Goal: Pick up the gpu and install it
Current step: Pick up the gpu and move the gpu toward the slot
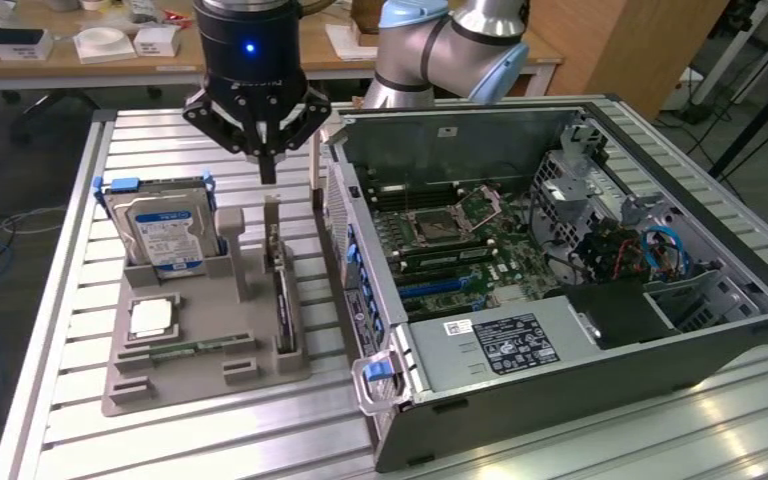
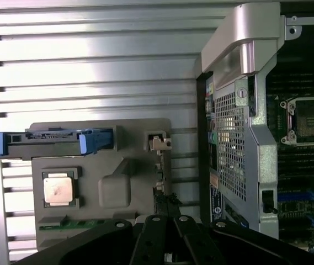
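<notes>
The gpu (image 1: 281, 295) is a thin dark card standing on edge in a slot of the grey holder (image 1: 211, 375), with its pale bracket (image 1: 273, 215) at the far end. My gripper (image 1: 268, 176) hangs just above that bracket end, its fingers shut to a point and holding nothing. In the wrist view the gpu (image 2: 162, 200) appears edge-on, running under the gripper (image 2: 169, 245), with the bracket (image 2: 158, 143) beyond the fingertips. To the exterior view's right, the open computer case (image 1: 704, 345) lies on its side with the motherboard (image 1: 471, 250) exposed.
A silver hard drive (image 1: 157, 235) with a blue label stands in the holder beside the gpu. A processor chip (image 1: 153, 318) and a green memory stick (image 1: 197, 348) lie in front of it. The case's perforated rear wall (image 2: 231, 143) stands close to the holder. The slatted metal table (image 1: 64, 300) carries everything.
</notes>
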Controlling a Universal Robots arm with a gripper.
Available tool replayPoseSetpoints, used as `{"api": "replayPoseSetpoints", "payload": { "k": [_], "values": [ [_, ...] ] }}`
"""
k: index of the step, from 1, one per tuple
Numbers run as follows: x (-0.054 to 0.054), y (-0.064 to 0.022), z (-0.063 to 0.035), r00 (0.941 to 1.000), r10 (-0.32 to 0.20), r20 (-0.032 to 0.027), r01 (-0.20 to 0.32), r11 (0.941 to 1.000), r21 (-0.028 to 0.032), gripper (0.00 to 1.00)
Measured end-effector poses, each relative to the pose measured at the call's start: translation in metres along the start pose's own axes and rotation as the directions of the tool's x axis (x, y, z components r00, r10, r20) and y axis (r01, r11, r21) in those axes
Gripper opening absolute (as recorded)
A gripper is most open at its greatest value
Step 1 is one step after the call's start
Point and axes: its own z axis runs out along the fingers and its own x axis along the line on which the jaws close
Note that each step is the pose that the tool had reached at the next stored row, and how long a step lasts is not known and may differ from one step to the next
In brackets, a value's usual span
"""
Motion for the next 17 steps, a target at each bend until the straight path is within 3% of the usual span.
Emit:
{"api": "replayPoseSetpoints", "payload": {
  "k": [17],
  "values": [
    [0.000,-0.0074,0.0160,1.0000,0.000,0.0001,0.000,1.0000,0.0000,0.11]
  ]
}}
